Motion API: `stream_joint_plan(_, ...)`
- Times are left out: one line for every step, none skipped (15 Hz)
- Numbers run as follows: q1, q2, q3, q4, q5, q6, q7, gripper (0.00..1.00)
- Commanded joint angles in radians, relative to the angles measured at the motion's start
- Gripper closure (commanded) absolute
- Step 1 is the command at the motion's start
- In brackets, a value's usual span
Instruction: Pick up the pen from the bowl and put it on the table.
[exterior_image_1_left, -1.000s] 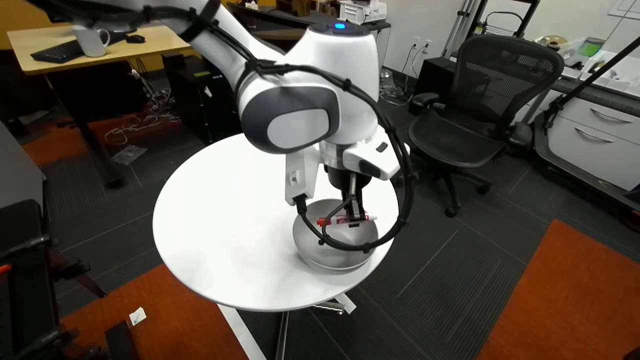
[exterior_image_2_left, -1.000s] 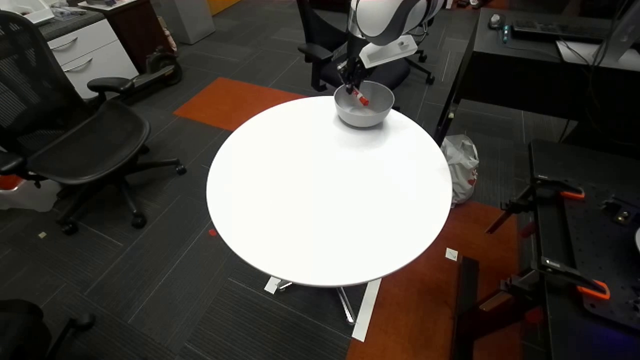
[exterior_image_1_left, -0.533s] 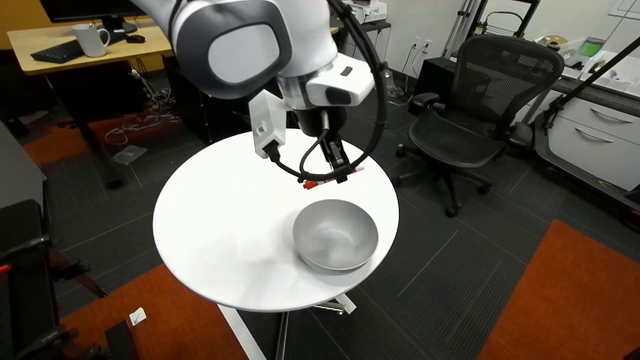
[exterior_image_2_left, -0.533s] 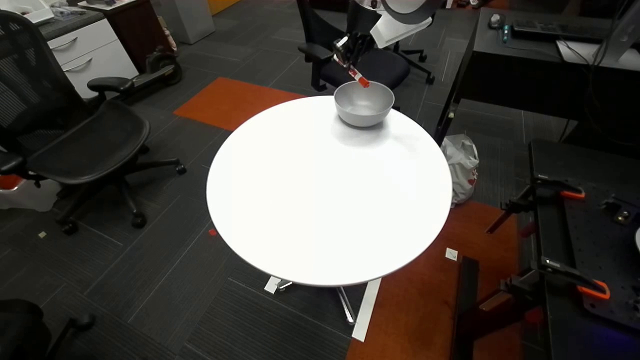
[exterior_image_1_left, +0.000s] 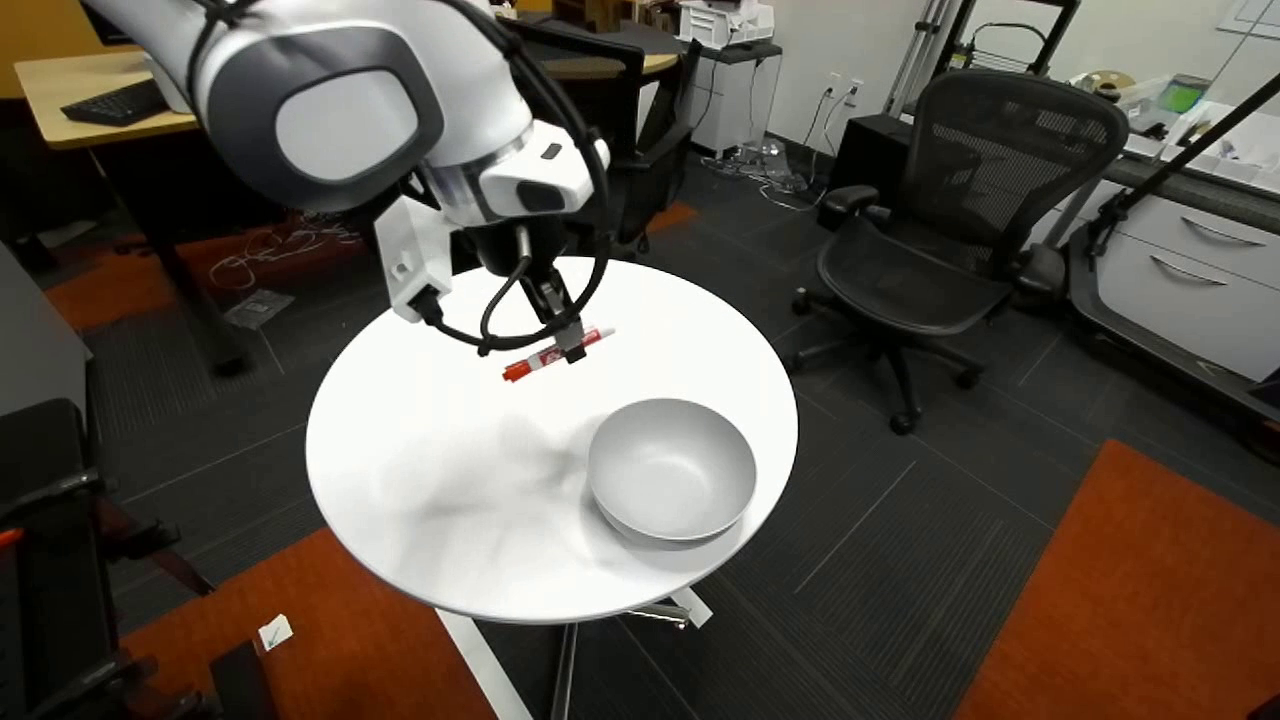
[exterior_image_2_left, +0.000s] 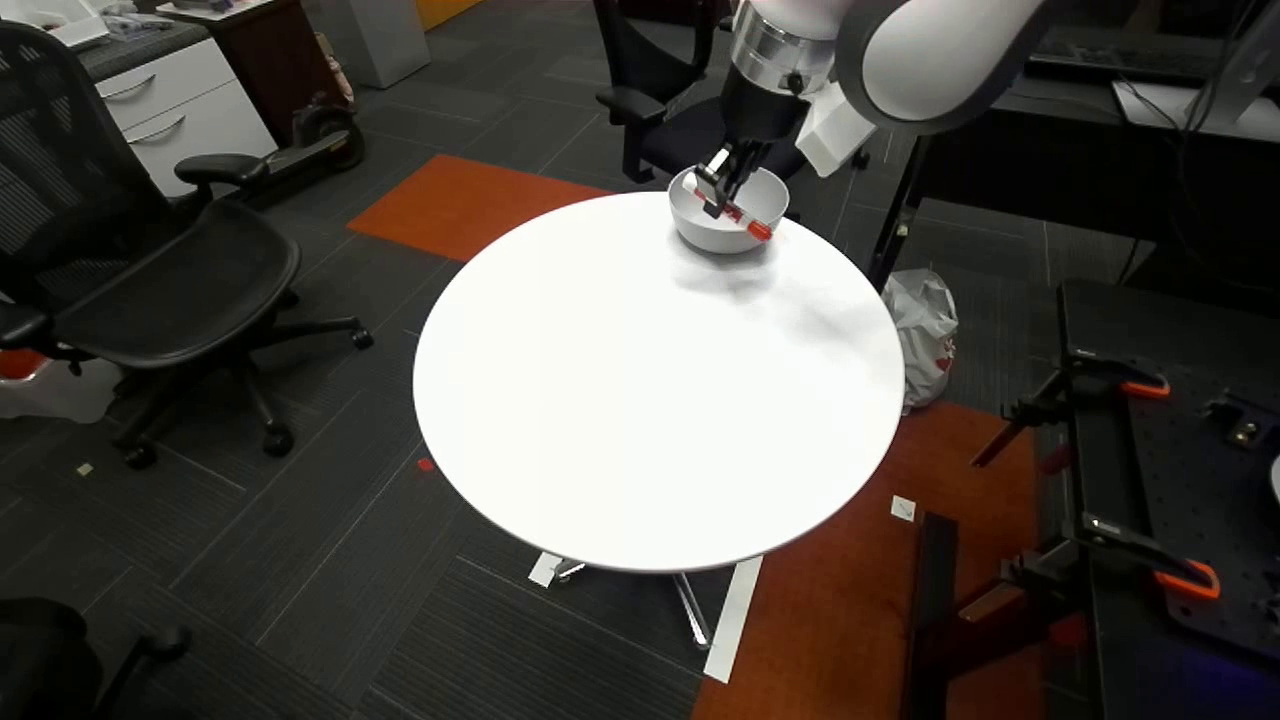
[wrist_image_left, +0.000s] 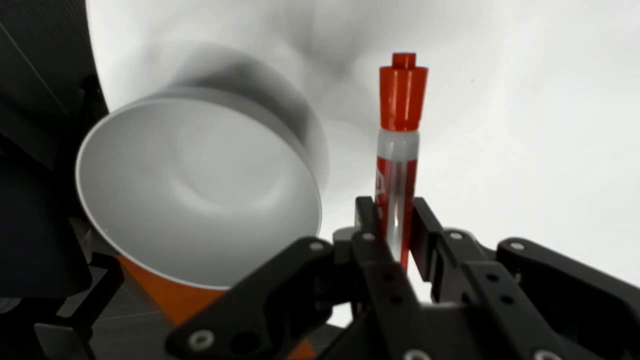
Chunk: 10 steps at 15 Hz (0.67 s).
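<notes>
Okay, my fingers (wrist_image_left: 425, 225) pinch the pen (wrist_image_left: 399, 150), right of the bowl (wrist_image_left: 200, 195) in wrist view. Released high, it might roll away.

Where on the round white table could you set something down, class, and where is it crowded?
Free: the table between its middle and the rim farthest from the round light-grey bowl. Crowded: beside the bowl, where the black gripper holds the slim red marker.

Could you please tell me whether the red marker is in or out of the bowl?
Out: in the wrist view, the gripper holds the red marker to one side of the bowl, whose inside is bare.
</notes>
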Motion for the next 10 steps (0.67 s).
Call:
stream_joint_plan(-0.008, 0.011, 0.020, -0.073, 0.008, 0.052, -0.018, 0.95)
stream_joint_plan(-0.007, 0.026, 0.020, -0.075, 0.008, 0.046, -0.017, 0.95)
stream_joint_plan(-0.012, 0.038, 0.025, -0.078, 0.014, 0.045, -0.024, 0.95)
stream_joint_plan(0.000, 0.055, 0.020, -0.082, 0.012, 0.047, -0.007, 0.95)
stream_joint_plan(0.004, 0.071, 0.018, -0.077, 0.012, 0.047, -0.002, 0.95)
stream_joint_plan(0.003, 0.090, 0.017, -0.068, 0.014, 0.045, -0.003, 0.95)
stream_joint_plan(0.001, 0.106, 0.019, -0.059, 0.018, 0.038, -0.009, 0.95)
stream_joint_plan(0.000, 0.124, 0.020, -0.048, 0.020, 0.031, -0.011, 0.95)
stream_joint_plan(-0.002, 0.140, 0.022, -0.039, 0.023, 0.029, -0.014, 0.95)
stream_joint_plan(-0.002, 0.150, 0.022, -0.034, 0.025, 0.024, -0.016, 0.95)
